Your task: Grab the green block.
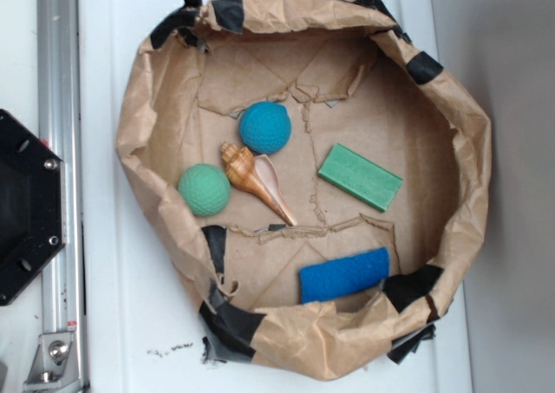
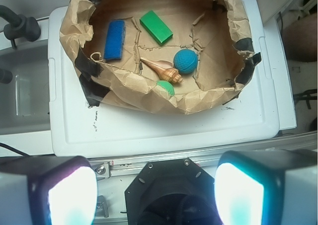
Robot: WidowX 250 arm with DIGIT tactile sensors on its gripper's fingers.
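The green block [image 1: 360, 177] lies flat on the floor of a crumpled brown paper basin [image 1: 134, 133], in the right half of the exterior view, tilted on a diagonal and touching nothing else. The basin rim is patched with black tape [image 1: 227, 322] and sits on a white lidded bin [image 1: 130, 306]. Below the green block, near the lower rim, lies a blue block [image 1: 344, 274], well apart from it. Left of centre are a teal ball [image 1: 264, 127], a green ball [image 1: 205, 190] and a seashell [image 1: 257, 181]; the shell lies between the two balls, close beside both, pointed end toward the middle of the basin. In the wrist view the gripper [image 2: 156, 195] sits outside the basin, above the black base plate [image 2: 169, 195] at the near edge of the bin, far from the green block [image 2: 156, 27]. Its two fingers [image 2: 238, 192] appear at the lower left and lower right corners of that view, spread wide with nothing between them. The blue block [image 2: 115, 39] sits just left of the green block there, and the green ball [image 2: 165, 88] is half hidden behind the near rim.
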